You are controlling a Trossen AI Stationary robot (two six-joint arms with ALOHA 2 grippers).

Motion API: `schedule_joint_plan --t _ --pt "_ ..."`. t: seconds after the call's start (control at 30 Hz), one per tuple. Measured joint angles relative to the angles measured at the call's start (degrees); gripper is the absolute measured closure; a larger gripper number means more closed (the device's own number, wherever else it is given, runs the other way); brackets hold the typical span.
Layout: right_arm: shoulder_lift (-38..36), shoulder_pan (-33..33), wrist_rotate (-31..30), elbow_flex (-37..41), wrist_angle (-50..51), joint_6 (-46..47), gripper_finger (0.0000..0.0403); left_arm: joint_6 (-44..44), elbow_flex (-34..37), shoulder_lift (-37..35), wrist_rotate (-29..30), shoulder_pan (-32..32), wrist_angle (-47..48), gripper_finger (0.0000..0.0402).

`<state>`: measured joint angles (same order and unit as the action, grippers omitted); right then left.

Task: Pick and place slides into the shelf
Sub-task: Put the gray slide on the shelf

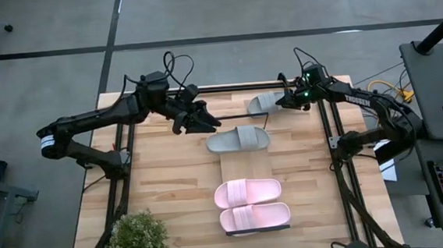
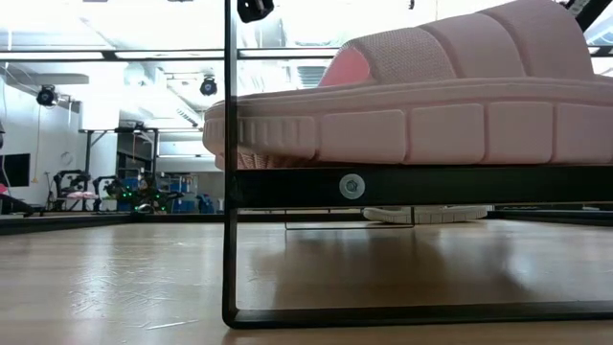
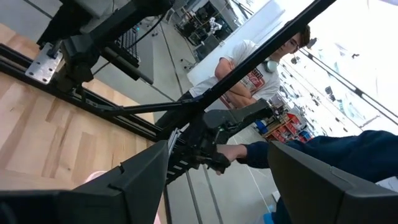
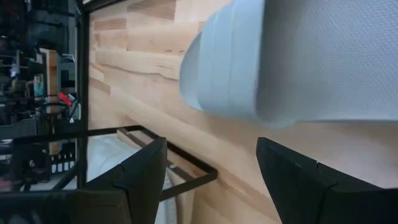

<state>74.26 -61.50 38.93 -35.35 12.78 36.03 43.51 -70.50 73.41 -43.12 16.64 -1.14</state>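
While three slides (image 1: 248,203) are seen on the shelf (image 1: 228,167), one grey slide (image 1: 265,103) lies far right. Right gripper (image 1: 285,101) is held spread just beside it; left gripper (image 1: 206,123) is spread, empty.

A robotics lab: camera rigs (image 2: 46,96), equipment racks (image 2: 144,182), grey concrete floor (image 1: 221,11).

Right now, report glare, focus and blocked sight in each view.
High view: even light, all sharp. Low view: ceiling lights blow out the top; the near pink slide on the shelf fills the upper right of the frame and hides most behind it. Left wrist view: bright background washes out above a person. Right wrist view: the grey slide looms close and soft.
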Motion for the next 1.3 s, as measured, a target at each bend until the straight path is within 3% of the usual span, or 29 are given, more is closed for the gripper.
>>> schedule_joint_plan --t 0.57,1.3 --pt "9.9 -0.4 0.6 -5.0 -2.5 -5.3 0.0163 1.2 0.0 0.0 2.0 -1.3 -0.1 0.0141" --pt "13.6 -0.1 0.1 -6.2 -2.4 -5.0 0.0168 1.2 -1.7 -0.2 2.0 -1.3 -1.5 0.0141"
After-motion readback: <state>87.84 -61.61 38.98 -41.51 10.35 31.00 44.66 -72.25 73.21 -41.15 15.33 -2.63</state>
